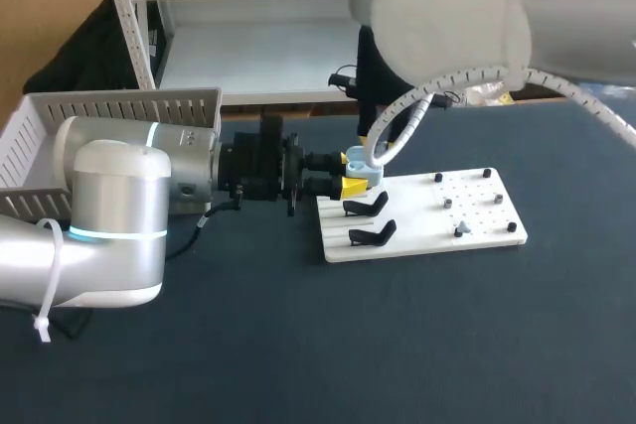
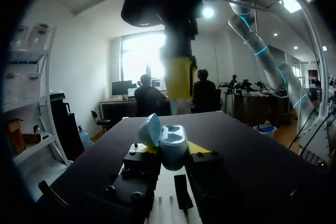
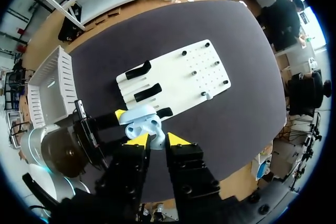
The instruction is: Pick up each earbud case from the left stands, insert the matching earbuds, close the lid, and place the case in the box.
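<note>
Our left jaws clamp the pale blue case (image 2: 173,148) from both sides, its lid (image 2: 149,129) open, over the left end of the white board (image 1: 477,233). Our right jaws hang right above the case; they hold an earbud. Three black stands (image 1: 366,207) sit on the board. Our left arm (image 1: 119,206) partly hides the box (image 1: 60,136)

Not much extra going on here. Dark blue-grey table (image 1: 447,345) fills the lower half of the head view. Middle right there's a flat white board (image 1: 417,220) lying on it, slightly angled, dotted with small holes, with little black studs (image 1: 487,173) near its right corners.
</note>
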Available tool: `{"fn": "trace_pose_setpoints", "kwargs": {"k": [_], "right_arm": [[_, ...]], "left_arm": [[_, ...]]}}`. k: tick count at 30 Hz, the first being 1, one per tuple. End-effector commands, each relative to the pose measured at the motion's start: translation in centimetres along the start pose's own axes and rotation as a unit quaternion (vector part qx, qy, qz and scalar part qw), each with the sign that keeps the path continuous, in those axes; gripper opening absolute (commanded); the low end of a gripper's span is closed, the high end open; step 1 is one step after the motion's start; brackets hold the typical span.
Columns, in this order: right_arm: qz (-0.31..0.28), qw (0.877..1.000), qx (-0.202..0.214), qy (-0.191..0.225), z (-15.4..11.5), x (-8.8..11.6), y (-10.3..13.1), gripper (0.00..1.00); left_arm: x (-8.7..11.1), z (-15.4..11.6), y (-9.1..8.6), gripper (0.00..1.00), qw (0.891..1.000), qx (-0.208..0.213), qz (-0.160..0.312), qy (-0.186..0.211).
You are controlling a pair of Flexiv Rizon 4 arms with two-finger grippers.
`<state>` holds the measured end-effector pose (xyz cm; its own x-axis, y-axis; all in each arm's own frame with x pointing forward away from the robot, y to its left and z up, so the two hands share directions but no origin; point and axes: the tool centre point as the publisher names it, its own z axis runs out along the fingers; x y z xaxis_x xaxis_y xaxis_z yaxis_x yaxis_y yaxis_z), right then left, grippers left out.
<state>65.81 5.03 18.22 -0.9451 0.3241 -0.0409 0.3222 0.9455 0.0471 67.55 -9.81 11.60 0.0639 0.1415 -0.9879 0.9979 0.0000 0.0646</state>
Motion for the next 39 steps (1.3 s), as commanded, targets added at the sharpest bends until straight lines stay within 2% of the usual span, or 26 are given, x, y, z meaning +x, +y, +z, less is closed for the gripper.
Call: {"fn": "trace_pose_setpoints", "kwargs": {"k": [1,20,39], "right_arm": [[0.002,1.0,0.005,0.003,0.2,-0.3,0.4,0.0],[0.008,1.0,0.02,0.016,0.9,-0.3,1.2,0.0],[0.014,0.999,0.03,0.027,1.7,-0.7,0.9,0.0]], "left_arm": [[0.1,0.0,-0.1,0.0,1.0,-0.003,0.001,-0.002],[0.1,0.0,-0.1,0.0,1.0,-0.003,0.001,-0.002],[0.1,0.0,-0.1,0.0,1.0,-0.003,0.001,-0.002]]}}
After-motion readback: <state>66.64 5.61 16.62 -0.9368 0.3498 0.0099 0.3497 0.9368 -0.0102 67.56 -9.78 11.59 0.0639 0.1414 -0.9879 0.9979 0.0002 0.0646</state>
